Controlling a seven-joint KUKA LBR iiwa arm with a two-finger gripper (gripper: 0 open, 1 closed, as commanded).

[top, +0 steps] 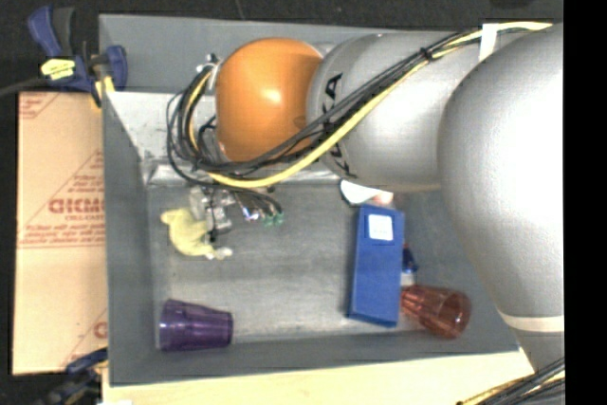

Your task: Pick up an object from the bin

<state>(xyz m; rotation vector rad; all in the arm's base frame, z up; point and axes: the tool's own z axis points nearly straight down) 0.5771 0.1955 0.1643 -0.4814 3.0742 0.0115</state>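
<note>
My arm comes in from the right of the frame, a broad smooth silver casing that covers most of the upper right. It ends in a glossy, rounded orange cover [266, 100] at upper centre. Black and yellow cables [285, 168] loop around and beneath that dome.

Below the cover, left of centre, my end effector [213, 215] hangs down into the grey metal bin [275, 289]. It reads as a small cluster of metal parts and thin wires. I cannot tell how far open it is, nor whether it has hold of anything.

It sits at the right-hand edge of a pale yellow thing [185, 232], soft-looking and lumpy with an uneven outline, lying on the bin floor at middle left. The two overlap in the picture, but I cannot tell if they touch.

The bin floor is dull, scuffed sheet metal with sloping walls. In the lower left corner a purple cup [194, 325] of translucent plastic lies on its side, its wider mouth toward the left, well apart from the yellow thing.

Right of centre a blue box [375, 270] lies flat, a long rectangle with a small white label near its upper end. Just beside its lower right corner lies a red cup [438, 311], also clear plastic, tipped over with its mouth toward the right.

A small white object [358, 194] peeks out from under my arm just above the box; its shape is mostly hidden.
</note>
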